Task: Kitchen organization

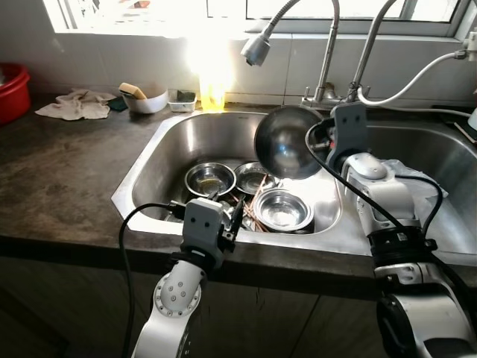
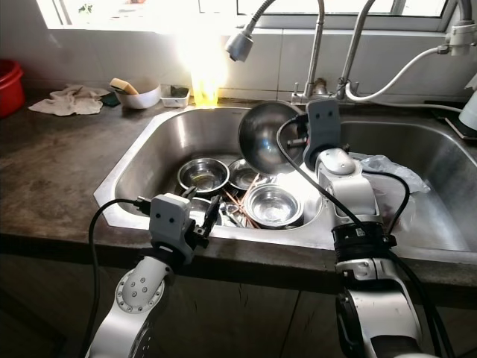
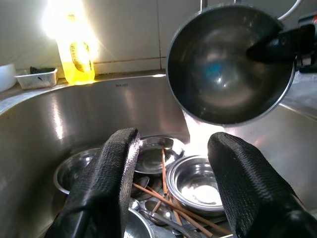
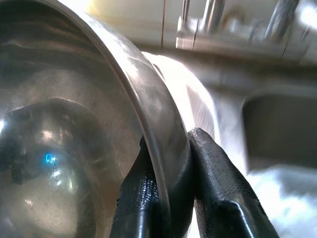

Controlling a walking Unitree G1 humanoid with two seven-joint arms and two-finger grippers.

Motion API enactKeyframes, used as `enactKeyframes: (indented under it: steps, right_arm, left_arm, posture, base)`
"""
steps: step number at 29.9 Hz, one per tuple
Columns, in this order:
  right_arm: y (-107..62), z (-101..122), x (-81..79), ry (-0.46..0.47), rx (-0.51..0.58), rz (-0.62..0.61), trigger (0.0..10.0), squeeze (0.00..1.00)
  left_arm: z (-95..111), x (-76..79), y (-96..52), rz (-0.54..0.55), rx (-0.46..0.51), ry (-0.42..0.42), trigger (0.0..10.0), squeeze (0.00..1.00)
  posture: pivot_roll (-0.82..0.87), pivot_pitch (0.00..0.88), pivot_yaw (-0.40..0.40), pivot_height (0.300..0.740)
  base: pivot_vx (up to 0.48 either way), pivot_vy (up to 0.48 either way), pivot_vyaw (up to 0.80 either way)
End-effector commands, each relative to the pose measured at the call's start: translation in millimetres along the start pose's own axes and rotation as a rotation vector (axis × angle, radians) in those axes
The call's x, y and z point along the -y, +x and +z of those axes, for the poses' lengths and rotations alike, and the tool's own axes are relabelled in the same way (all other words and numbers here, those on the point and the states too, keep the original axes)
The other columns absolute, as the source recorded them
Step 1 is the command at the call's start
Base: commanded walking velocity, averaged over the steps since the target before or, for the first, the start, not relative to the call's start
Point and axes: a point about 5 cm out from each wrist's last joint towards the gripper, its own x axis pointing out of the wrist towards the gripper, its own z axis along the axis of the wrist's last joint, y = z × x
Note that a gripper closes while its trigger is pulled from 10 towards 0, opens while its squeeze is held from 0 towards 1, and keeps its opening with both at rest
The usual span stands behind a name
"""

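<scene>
1. Above the left sink basin, the right gripper [image 4: 166, 198] pinches the rim of a large steel bowl [image 1: 287, 142], one finger inside the wall and one outside. The bowl is tipped on edge with its hollow facing the robot.
2. Directly below the held bowl lie four small steel bowls [image 1: 283, 209] plus loose chopsticks [image 3: 168, 201] and cutlery on the basin floor [image 1: 216, 145].
3. Left gripper [image 3: 171, 191] hangs at the near rim of the sink [image 1: 134, 195], fingers spread wide, holding nothing, pointed toward the dish pile.
4. Judgement: step in hand is carrying the large bowl clear of the basin. A rim pinch on wet steel may pivot, so keep the wrist steady and move slowly.
5. Judgement: the spray faucet head [image 1: 256, 49] sits just above and behind the bowl; lift no higher, and track sideways toward the right-hand basin [image 1: 440, 160] or the counter [image 1: 67, 164].
6. Judgement: keep the open left gripper back from the bowl's path; a drop would land on the small bowls.
</scene>
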Motion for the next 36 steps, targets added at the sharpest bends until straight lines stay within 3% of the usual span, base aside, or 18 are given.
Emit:
enactKeyframes:
  steps: [1, 10, 17, 18, 19, 20, 27, 33, 34, 36]
  right_arm:
    - [3.4, 10.5, -4.5, 0.033, 0.028, 0.031, 10.0, 0.00]
    - [19.2, -9.4, -34.4, 0.024, -0.100, 0.177, 10.0, 0.00]
    - [22.5, -21.8, -46.5, -0.035, -0.152, 0.227, 10.0, 0.00]
    - [22.6, -22.5, -47.3, -0.034, -0.153, 0.233, 10.0, 0.30]
    - [22.6, -22.5, -47.3, -0.034, -0.153, 0.233, 10.0, 0.30]
    - [22.7, -22.9, -47.6, -0.037, -0.153, 0.234, 10.0, 1.00]
    - [23.0, -12.3, -41.5, -0.016, -0.087, 0.215, 10.0, 1.00]
    - [16.7, 3.2, -34.5, -0.003, 0.034, 0.186, 10.0, 1.00]
    - [11.2, 9.3, -31.5, -0.006, 0.091, 0.170, 10.0, 0.00]
    - [5.0, 14.5, -29.0, -0.018, 0.143, 0.155, 10.0, 0.00]
  left_arm:
    - [2.4, 0.6, -2.8, 0.001, 0.000, 0.008, 10.0, 0.00]
    - [6.4, 1.6, -10.6, 0.010, -0.009, -0.004, 10.0, 0.00]
    - [7.1, 0.4, -12.6, 0.014, -0.022, 0.002, 10.0, 0.00]
    - [7.2, 0.4, -12.8, 0.014, -0.023, 0.002, 10.0, 0.00]
    - [7.2, 0.4, -12.8, 0.014, -0.023, 0.002, 10.0, 0.00]
    - [7.2, 0.4, -12.8, 0.014, -0.024, 0.004, 10.0, 0.00]
    - [6.3, 0.6, -10.2, 0.007, -0.024, 0.006, 10.0, 0.00]
    - [6.2, 0.3, -7.1, 0.002, -0.018, 0.010, 10.0, 0.00]
    - [5.4, -0.6, -5.7, 0.003, -0.018, 0.007, 10.0, 0.00]
    - [4.7, -1.2, -4.6, 0.004, -0.018, 0.006, 10.0, 0.00]
  posture:
    - [0.08, 0.089, -0.021, 0.740]
    - [0.11, 0.140, -0.034, 0.740]
    - [0.11, 0.148, -0.040, 0.740]
    - [0.11, 0.147, -0.040, 0.740]
    - [0.11, 0.147, -0.040, 0.740]
    - [0.12, 0.146, -0.040, 0.740]
    - [0.11, 0.124, -0.033, 0.740]
    - [0.10, 0.101, -0.030, 0.740]
    - [0.09, 0.087, -0.026, 0.740]
    - [0.09, 0.085, -0.025, 0.740]
  base:
    - [0.000, 0.000, 0.00]
    - [0.000, 0.000, 0.00]
    - [0.000, 0.000, 0.00]
    - [0.000, 0.000, 0.00]
    - [0.000, 0.000, 0.00]
    - [0.000, 0.000, 0.00]
    - [0.000, 0.000, 0.00]
    - [0.000, 0.000, 0.00]
    - [0.000, 0.000, 0.00]
    - [0.000, 0.000, 0.00]
